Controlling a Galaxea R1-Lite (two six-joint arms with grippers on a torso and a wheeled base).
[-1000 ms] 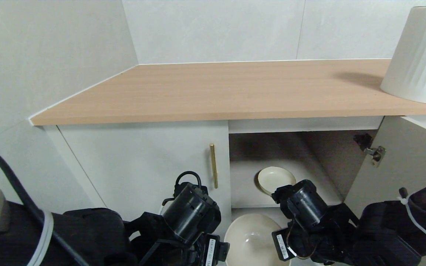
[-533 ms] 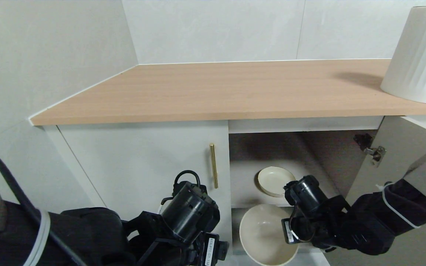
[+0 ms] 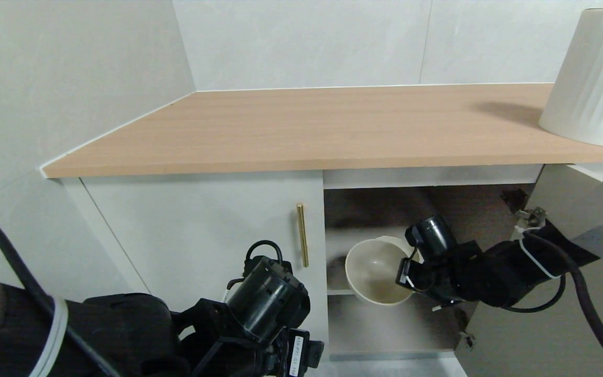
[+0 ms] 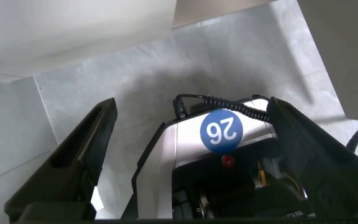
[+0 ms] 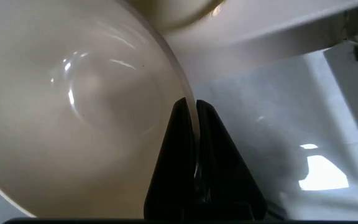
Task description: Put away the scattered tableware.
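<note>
you see the bowl [image 3: 377,272] held in the open cabinet [image 3: 427,209], just above its shelf [image 3: 341,246], tilted, mouth facing up and outward. right gripper [image 5: 195,143] fingers are clamped on its rim. left gripper [image 4: 191,124] fingers stand apart.

Desk [image 3: 301,131]: white ribbed shade [image 3: 594,78] at its right end. Cabinet shelf [image 3: 334,262]: one plate [image 5: 179,9].

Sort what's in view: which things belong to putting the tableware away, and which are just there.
Job:
bowl, rim pinched by the right gripper
plate on the shelf
open cabinet

Just there:
white lampshade on the countertop
brass handle
left gripper, fingers open, empty
</note>
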